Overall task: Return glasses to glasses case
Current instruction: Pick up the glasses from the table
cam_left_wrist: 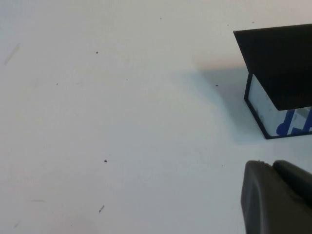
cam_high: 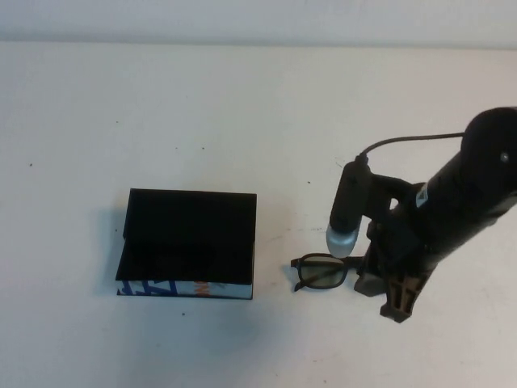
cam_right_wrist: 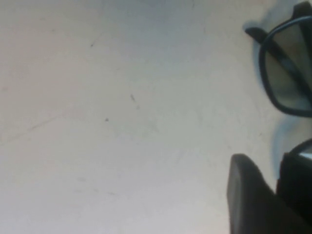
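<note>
The glasses (cam_high: 317,272) lie on the white table, to the right of the case. Their left lens shows; the right half is hidden under my right arm. One lens also shows in the right wrist view (cam_right_wrist: 287,73). My right gripper (cam_high: 378,284) is above the right end of the glasses, with the lens just beyond its tips (cam_right_wrist: 280,161). The black glasses case (cam_high: 190,242) sits left of centre, its printed strip along the near edge. A corner of the case shows in the left wrist view (cam_left_wrist: 278,83). My left gripper (cam_left_wrist: 273,163) is shut and empty, some way from that corner.
The table (cam_high: 258,105) is bare white around the case and glasses. My left arm is out of the high view.
</note>
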